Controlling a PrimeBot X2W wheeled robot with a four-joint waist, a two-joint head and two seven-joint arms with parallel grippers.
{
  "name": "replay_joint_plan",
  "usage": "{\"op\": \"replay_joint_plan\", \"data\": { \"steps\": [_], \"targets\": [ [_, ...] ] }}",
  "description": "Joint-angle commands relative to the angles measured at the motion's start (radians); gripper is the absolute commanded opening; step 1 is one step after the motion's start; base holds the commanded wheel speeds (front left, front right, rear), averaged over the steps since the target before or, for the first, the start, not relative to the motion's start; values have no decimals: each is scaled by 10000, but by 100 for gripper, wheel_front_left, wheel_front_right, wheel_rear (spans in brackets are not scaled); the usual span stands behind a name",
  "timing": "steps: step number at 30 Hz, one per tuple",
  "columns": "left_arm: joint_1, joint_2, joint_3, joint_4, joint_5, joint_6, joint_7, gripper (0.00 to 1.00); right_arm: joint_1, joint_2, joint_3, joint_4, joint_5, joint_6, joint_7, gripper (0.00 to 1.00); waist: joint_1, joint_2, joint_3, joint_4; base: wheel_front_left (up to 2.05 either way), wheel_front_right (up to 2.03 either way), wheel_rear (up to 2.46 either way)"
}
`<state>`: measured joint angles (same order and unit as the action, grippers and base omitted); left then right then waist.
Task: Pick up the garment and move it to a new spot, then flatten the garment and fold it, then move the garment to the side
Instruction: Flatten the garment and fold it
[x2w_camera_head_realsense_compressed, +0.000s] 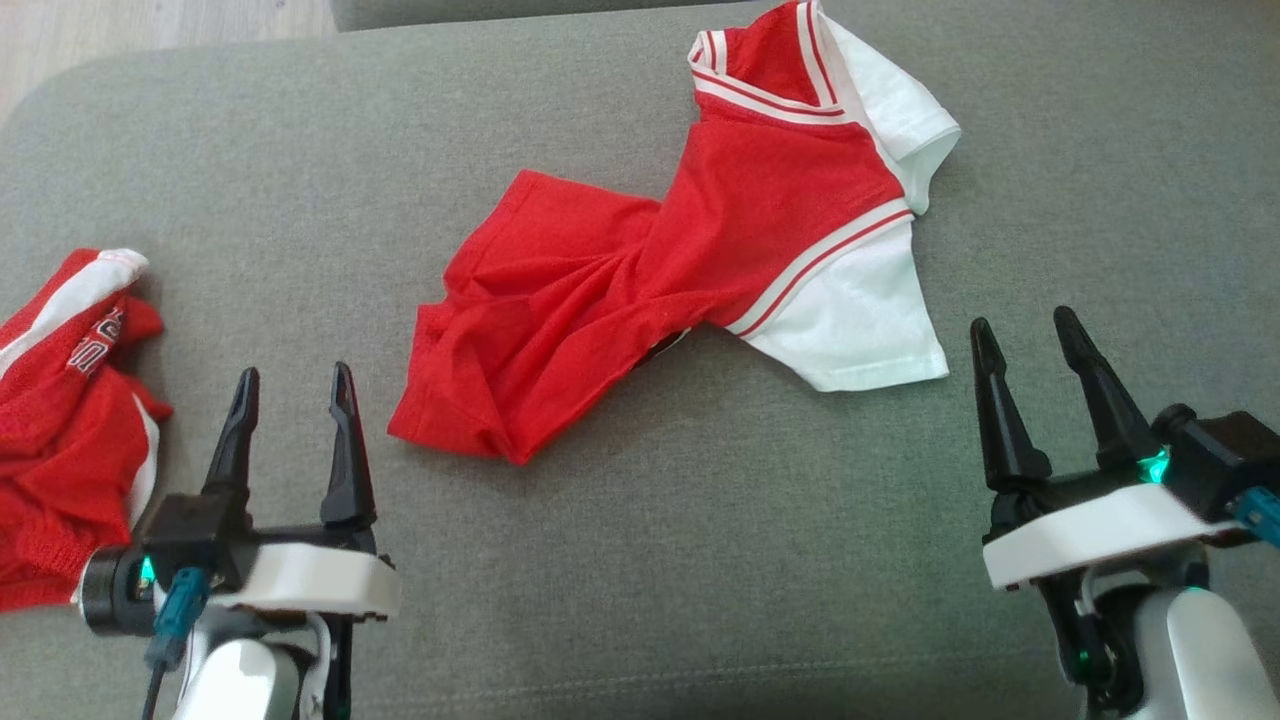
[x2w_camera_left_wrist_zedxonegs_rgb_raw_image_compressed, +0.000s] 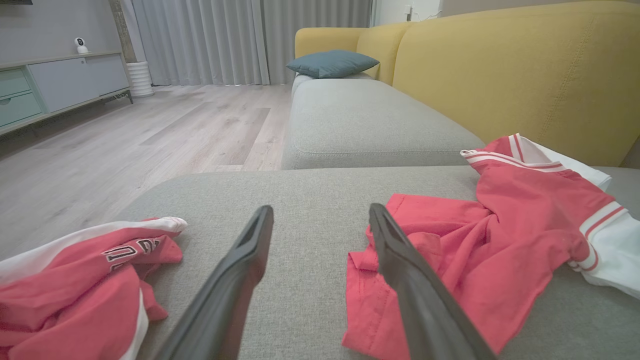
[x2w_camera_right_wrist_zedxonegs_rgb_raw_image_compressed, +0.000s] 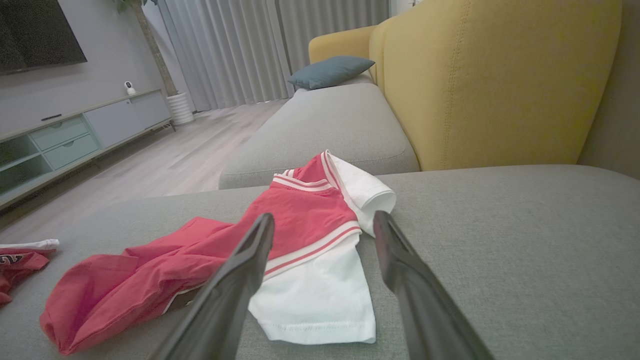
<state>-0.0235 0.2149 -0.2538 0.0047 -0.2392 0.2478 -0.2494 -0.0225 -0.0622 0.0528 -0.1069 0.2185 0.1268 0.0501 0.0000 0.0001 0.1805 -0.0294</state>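
Note:
A red garment (x2w_camera_head_realsense_compressed: 700, 260) with white sleeves and striped trim lies crumpled on the grey cushion (x2w_camera_head_realsense_compressed: 640, 560), its collar far and its bunched hem near. It shows as the garment (x2w_camera_left_wrist_zedxonegs_rgb_raw_image_compressed: 480, 250) in the left wrist view and the garment (x2w_camera_right_wrist_zedxonegs_rgb_raw_image_compressed: 280, 240) in the right wrist view. My left gripper (x2w_camera_head_realsense_compressed: 290, 385) is open with nothing between its fingers, just left of the hem and apart from it. My right gripper (x2w_camera_head_realsense_compressed: 1025, 330) is open too, right of the near white sleeve. Its fingers (x2w_camera_right_wrist_zedxonegs_rgb_raw_image_compressed: 235, 280) are over bare cushion.
A second red and white garment (x2w_camera_head_realsense_compressed: 70, 420) lies bunched at the cushion's left edge, beside my left arm. A yellow sofa back (x2w_camera_left_wrist_zedxonegs_rgb_raw_image_compressed: 525, 75) rises beyond the cushion. Wooden floor (x2w_camera_left_wrist_zedxonegs_rgb_raw_image_compressed: 125, 145) lies off the left side, with a blue pillow (x2w_camera_left_wrist_zedxonegs_rgb_raw_image_compressed: 330, 62) further along.

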Motion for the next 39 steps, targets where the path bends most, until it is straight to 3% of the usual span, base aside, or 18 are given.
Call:
{"op": "replay_joint_plan", "data": {
  "steps": [1, 12, 21, 33, 34, 35, 36, 39],
  "targets": [
    [-256, 114, 308, -301, 20, 36, -108, 100, -100, -58, 215, -409, -58, 39, 9, 100, 0, -1, 3, -5, 0, 0, 0],
    [-636, 173, 42, -163, -7, -197, 213, 100, -137, -19, 170, -474, -7, 39, 42, 100, 0, -1, 256, -23, 0, 0, 0],
    [-2062, 135, -412, 851, -1016, -1223, 2649, 100, -374, 17, 288, -404, 63, 39, 66, 100, 0, -1, 730, -86, 0, 0, 0],
    [-2273, 272, -335, 1229, -1816, -1317, 4391, 100, -544, 50, 277, -265, 159, 39, -3, 100, 0, -1, 1050, -292, 0, 0, 0],
    [-2286, 266, -322, 1257, -1871, -1328, 4426, 87, -562, 52, 286, -257, 167, 39, -9, 100, 0, -1, 1070, -308, 0, 0, 0],
    [-2305, 297, -346, 1288, -1869, -1358, 4454, 22, -578, 54, 289, -248, 173, 39, -19, 100, 0, -1, 1085, -322, 0, 0, 0],
    [-2323, 308, -353, 1317, -1893, -1385, 4469, 0, -588, 56, 282, -238, 177, 39, -29, 100, 0, -1, 1098, -330, 0, 0, 0],
    [-2380, 373, -342, 1325, -1799, -1362, 4321, 0, -599, 60, 267, -217, 181, 39, -50, 100, 0, -1, 1114, -340, 0, 0, 0]
  ]
}}
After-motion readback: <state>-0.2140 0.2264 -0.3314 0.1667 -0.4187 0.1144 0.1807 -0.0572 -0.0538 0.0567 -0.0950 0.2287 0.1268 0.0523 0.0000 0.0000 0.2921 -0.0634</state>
